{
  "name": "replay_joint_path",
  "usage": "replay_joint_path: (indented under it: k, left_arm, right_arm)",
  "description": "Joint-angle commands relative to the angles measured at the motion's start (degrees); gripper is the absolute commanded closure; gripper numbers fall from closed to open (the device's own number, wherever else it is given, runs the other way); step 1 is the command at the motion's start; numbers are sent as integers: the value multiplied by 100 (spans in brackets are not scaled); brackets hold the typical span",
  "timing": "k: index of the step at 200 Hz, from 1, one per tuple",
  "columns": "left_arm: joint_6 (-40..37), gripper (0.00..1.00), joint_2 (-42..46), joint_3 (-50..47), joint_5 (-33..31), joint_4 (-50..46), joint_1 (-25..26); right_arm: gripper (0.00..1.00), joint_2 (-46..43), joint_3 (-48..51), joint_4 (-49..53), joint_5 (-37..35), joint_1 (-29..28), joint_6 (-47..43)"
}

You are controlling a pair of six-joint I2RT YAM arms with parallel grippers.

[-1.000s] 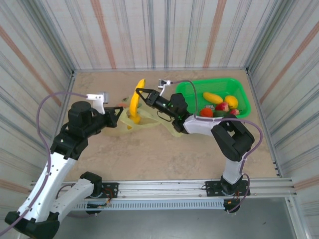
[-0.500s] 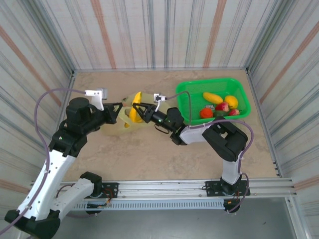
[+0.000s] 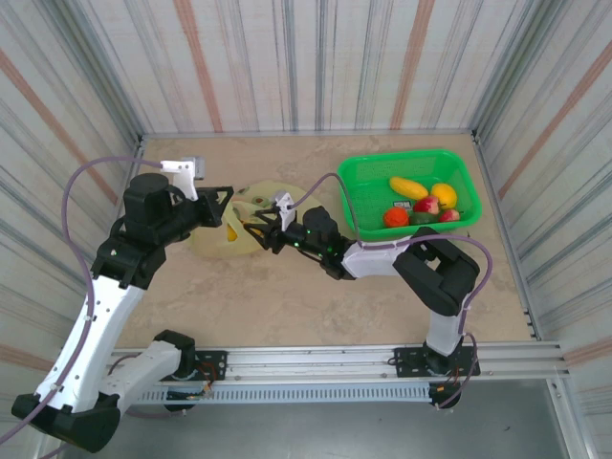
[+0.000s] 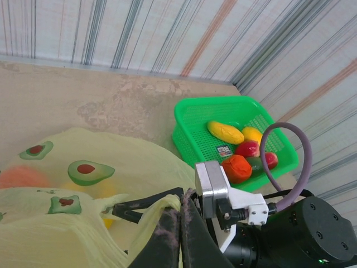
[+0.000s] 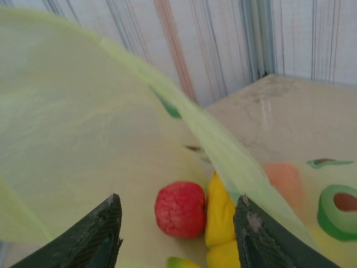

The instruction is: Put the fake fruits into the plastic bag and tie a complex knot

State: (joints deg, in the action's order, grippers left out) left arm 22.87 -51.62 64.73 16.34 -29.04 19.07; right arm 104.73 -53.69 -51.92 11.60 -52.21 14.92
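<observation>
Striped panel walls [image 3: 316, 67] enclose a beige, stone-patterned table [image 3: 382, 287]. On the left half of the table lies a thin, translucent pale yellow-green plastic bag [image 3: 212, 244] printed with green avocado halves.

From the left wrist view, the left gripper [image 4: 180, 215] has its two dark fingers pressed together on a fold of the bag's film, holding that edge up off the table.

The right gripper [image 3: 256, 228] reaches into the bag's mouth from the right. In the right wrist view its two black fingers [image 5: 95, 237] stand well apart with nothing between them, and pale film arches overhead. Just beyond the fingertips, inside the bag, a round red plastic fruit [image 5: 179, 208] lies touching a long yellow plastic fruit [image 5: 219, 215]. An orange blur [image 4: 22, 177] shows through the film at the bag's far left; what it is cannot be told.

To the right of the bag, near the back right corner, stands a rigid bright green mesh basket [image 3: 402, 156]. It holds a long yellow fruit [image 3: 408, 187], a rounded yellow fruit [image 3: 444, 195], an orange-red fruit [image 3: 396, 217], a red-and-pink fruit [image 3: 427, 204], a dark green fruit [image 3: 422, 219] and a small pink fruit [image 3: 449, 215], all bunched toward its right side.
</observation>
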Motion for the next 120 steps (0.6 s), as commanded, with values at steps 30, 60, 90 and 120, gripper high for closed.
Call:
replay_joint_path:
  k: [30,60,90,120]
  left_arm:
    - [-336,100,-38,212,574,-205,-29]
    - [-336,100,53,-9,891,-243,-31]
    - [-305,100,260,-267,1208,-209,-26]
    - [-252,100,356,-616,1440,-221,26]
  right_arm:
    - [72,-305,-794,2421,226,8,-805]
    - [87,95,-1648,3653,-221,131,-697]
    - [90,712,-2789,4762,-366,534,-513]
    - [82,917,-3507,4854,-740,741,-642]
